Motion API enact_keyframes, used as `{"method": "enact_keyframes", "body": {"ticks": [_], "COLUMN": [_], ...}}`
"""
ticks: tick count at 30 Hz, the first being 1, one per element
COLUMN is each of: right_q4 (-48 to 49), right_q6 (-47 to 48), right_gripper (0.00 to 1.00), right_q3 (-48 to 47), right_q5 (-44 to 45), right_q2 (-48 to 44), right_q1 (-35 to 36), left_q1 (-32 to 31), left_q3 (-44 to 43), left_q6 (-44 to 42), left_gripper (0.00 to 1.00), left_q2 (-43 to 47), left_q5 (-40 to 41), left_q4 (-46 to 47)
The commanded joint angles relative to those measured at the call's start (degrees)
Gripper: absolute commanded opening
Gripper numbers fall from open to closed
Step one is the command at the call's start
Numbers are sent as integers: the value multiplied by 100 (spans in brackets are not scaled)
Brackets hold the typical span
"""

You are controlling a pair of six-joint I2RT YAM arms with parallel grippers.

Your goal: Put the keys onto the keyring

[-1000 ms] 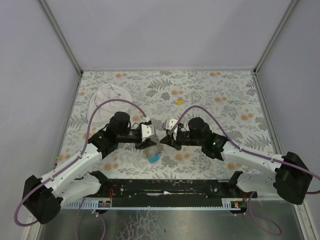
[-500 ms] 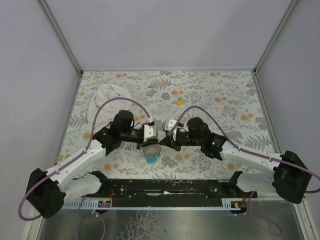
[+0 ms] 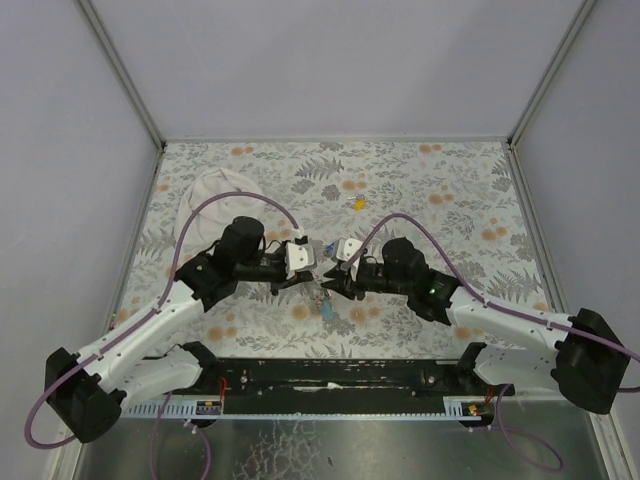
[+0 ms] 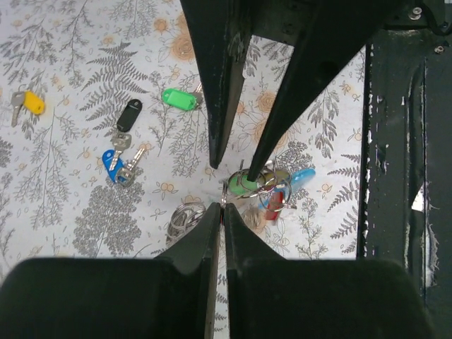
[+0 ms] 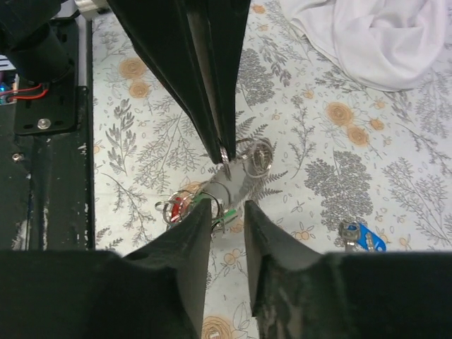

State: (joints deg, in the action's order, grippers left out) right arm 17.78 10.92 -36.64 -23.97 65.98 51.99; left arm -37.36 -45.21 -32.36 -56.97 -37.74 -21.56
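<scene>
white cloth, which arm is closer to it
Left. The cloth lies just beyond the left arm, on its far-left side. The right arm reaches in from the other side, with the left arm between it and the cloth.

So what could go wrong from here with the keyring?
The left claw pinches the keyring by just a thin metal ring at its tips, so it may slip out. The right claw stands slightly open right beside those tips; the two could bump. The black key and the others lie apart on the table, so fetching one means leaving the bunch to one claw.
</scene>
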Motion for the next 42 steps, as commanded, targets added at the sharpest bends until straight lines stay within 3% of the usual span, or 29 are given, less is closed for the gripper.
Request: {"method": "enact_keyframes", "body": {"ticks": [1, 9, 14, 18, 27, 34, 42], "right_q4": [650, 928, 1757, 2622, 3387, 2944, 2872], "right_q6": [87, 420, 506, 483, 197, 196, 163], "right_gripper": [37, 53, 55, 54, 48, 35, 32], "right_q3": [182, 118, 540, 868, 925, 664, 513], "right_q5": [328, 305, 294, 320, 112, -429, -715], "right_q2": [-264, -141, -285, -241, 292, 523, 708], "right_q1": [14, 22, 21, 16, 16, 13, 5], "left_q1": [-300, -683, -850, -955, -1019, -1035, -1044], "left_q3": [-628, -1664, -2067, -2138, -2117, -2135, -2044], "left_q6": [316, 897, 1108, 1081, 1075, 1015, 993], "left_gripper": [0, 0, 0, 0, 0, 0, 0], "left_q2": [-58, -740, -1116, -1170, -1181, -1184, -1154], "left_q5": [882, 1875, 2247, 2246, 2116, 2072, 2006], "left_q4": [-668, -1839, -2286, -2331, -2231, -2216, -2078]}}
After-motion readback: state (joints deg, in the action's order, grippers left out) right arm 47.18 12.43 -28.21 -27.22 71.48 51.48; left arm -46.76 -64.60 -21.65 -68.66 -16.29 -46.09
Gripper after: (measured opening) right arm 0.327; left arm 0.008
